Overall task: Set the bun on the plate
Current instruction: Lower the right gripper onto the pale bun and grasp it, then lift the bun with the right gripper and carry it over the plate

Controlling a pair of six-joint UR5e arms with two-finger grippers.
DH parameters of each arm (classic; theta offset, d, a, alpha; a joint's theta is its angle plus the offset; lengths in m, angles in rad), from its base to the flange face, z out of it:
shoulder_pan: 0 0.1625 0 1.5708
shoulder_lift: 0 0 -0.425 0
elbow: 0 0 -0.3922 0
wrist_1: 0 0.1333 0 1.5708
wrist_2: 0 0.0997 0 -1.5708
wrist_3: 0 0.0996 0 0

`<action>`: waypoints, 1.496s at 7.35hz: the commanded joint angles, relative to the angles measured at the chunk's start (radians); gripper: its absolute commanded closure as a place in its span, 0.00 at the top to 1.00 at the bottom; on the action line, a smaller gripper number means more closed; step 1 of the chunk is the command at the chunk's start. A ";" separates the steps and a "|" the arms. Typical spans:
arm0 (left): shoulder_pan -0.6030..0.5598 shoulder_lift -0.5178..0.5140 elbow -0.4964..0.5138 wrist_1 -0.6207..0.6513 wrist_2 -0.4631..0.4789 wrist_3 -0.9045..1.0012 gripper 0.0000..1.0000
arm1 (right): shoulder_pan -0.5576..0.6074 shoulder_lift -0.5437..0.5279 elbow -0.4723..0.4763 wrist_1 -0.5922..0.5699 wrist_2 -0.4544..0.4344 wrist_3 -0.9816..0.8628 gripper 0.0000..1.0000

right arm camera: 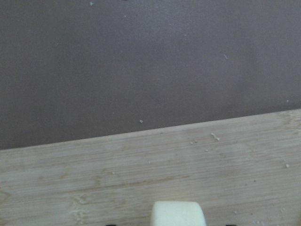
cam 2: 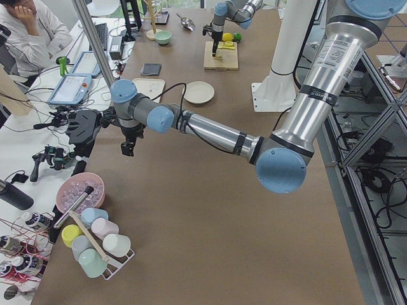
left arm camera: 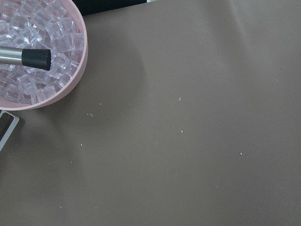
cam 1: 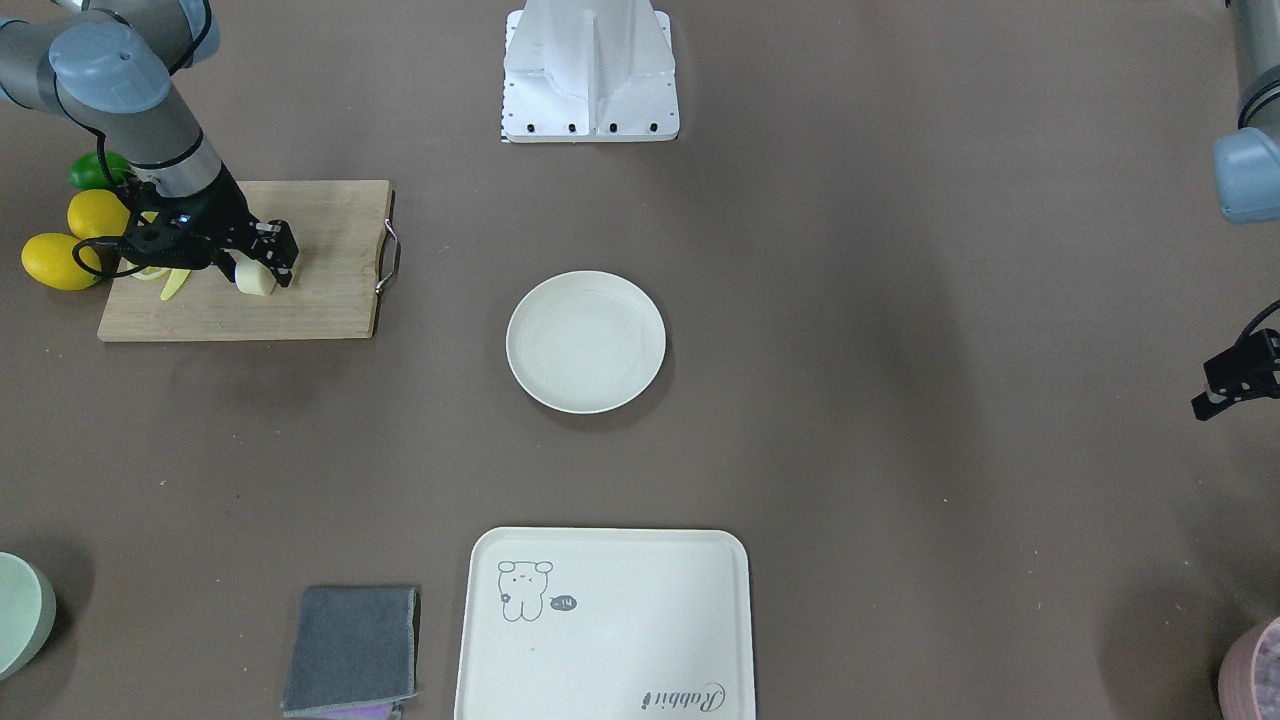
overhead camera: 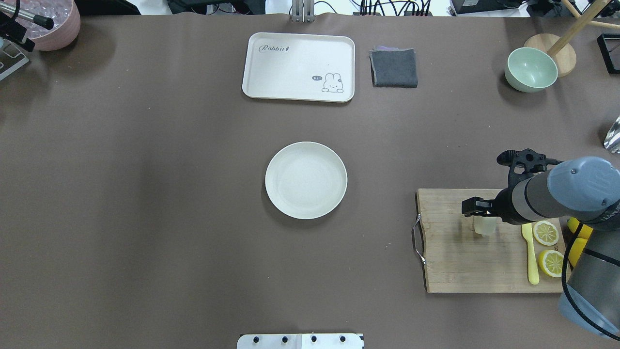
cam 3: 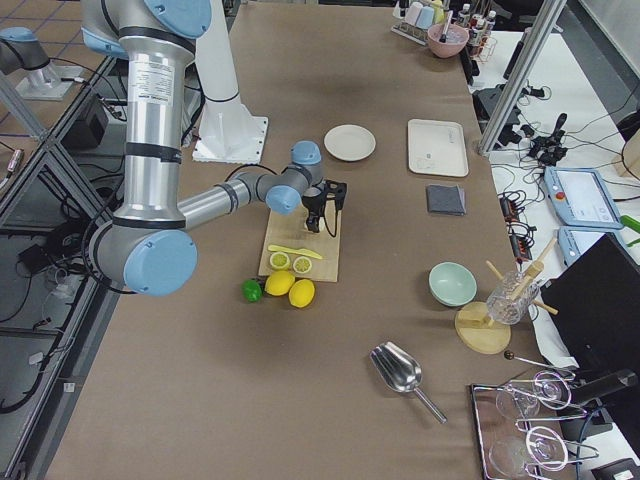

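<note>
Bun (cam 1: 254, 280) sits between right pincer's still-open jaws on board (cam 1: 330, 245); tray (cam 1: 620, 640) reads "Rabbit"; left pincer (cam 2: 128, 149) unreadable.

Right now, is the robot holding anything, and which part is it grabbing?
Nothing yet; the right gripper is only closing around the bun, over the cutting board.

One bun (cam 1: 255, 280); one plate (cam 1: 586, 342); one cutting board (cam 1: 320, 290); two whole lemons (cam 1: 60, 261) (cam 1: 97, 213); one lime (cam 1: 95, 170); two lemon slices (overhead camera: 545, 232) (overhead camera: 552, 262); one yellow utensil (overhead camera: 531, 259); one tray (cam 1: 620, 620); one grey cloth (cam 1: 352, 650); one green bowl (overhead camera: 531, 69); one pink ice bowl (overhead camera: 63, 29); one scoop (cam 3: 398, 370).
</note>
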 commanded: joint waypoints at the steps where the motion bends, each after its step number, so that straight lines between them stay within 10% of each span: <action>1: 0.000 0.001 0.001 0.000 -0.001 0.000 0.97 | -0.005 -0.005 -0.016 0.049 -0.001 0.009 0.40; 3: 0.001 0.001 0.004 0.002 -0.001 0.000 0.97 | -0.006 0.003 -0.002 0.046 0.003 0.009 0.16; 6: -0.012 -0.002 0.015 0.023 -0.004 0.011 0.97 | -0.014 0.074 -0.020 0.024 0.003 0.010 0.19; 11: -0.175 0.147 0.043 0.158 0.038 0.362 0.98 | -0.028 0.439 -0.030 -0.352 -0.033 0.071 0.20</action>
